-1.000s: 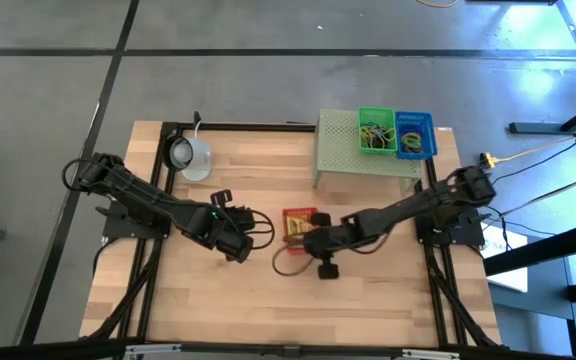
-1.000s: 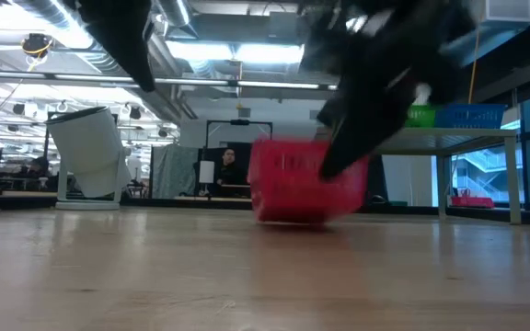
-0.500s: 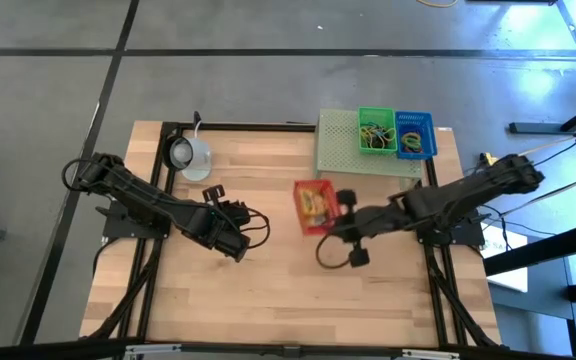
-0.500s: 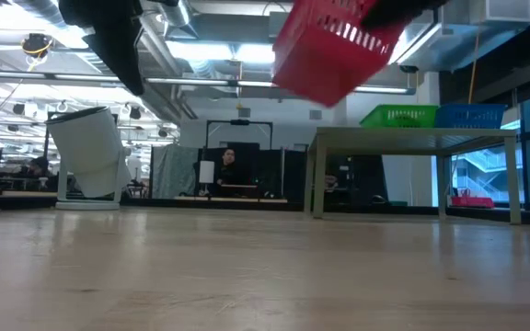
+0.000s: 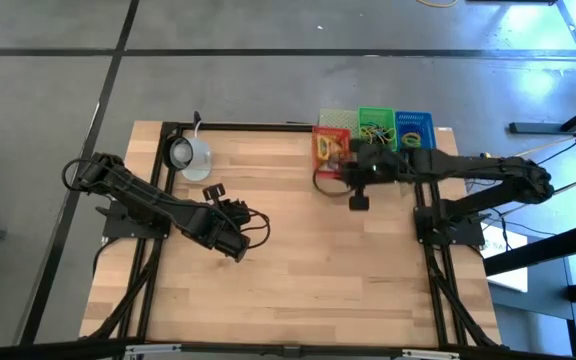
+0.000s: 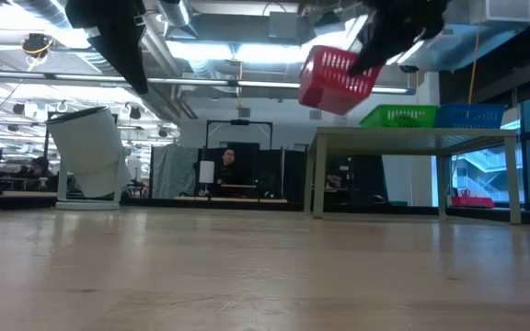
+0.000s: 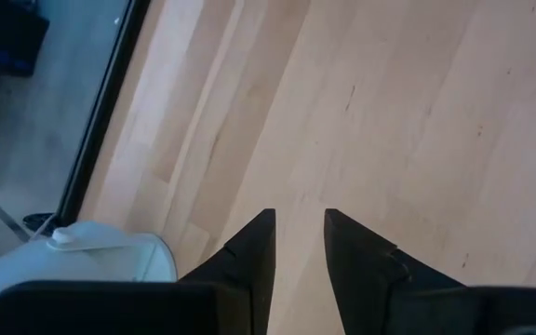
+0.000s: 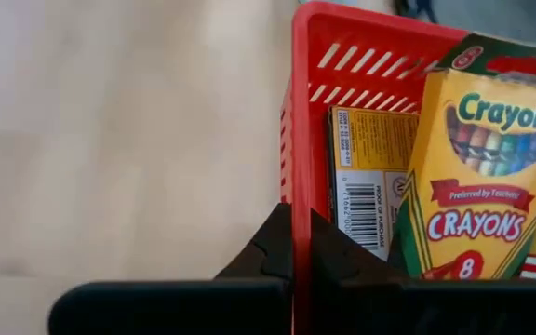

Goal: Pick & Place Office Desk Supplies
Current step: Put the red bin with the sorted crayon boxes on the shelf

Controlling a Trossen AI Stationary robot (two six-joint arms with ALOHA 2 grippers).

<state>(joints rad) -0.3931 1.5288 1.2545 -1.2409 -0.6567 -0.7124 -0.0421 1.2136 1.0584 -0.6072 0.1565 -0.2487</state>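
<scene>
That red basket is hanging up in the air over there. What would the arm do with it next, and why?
Probably lower it onto the pale green stand, beside the green basket. The right gripper is shut on the red basket's wall, holding it tilted in the air above the stand's free end, crayon boxes inside.

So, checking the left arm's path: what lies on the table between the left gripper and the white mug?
Nothing: in the high view, only bare wood separates the left gripper from the white mug on the table.
</scene>
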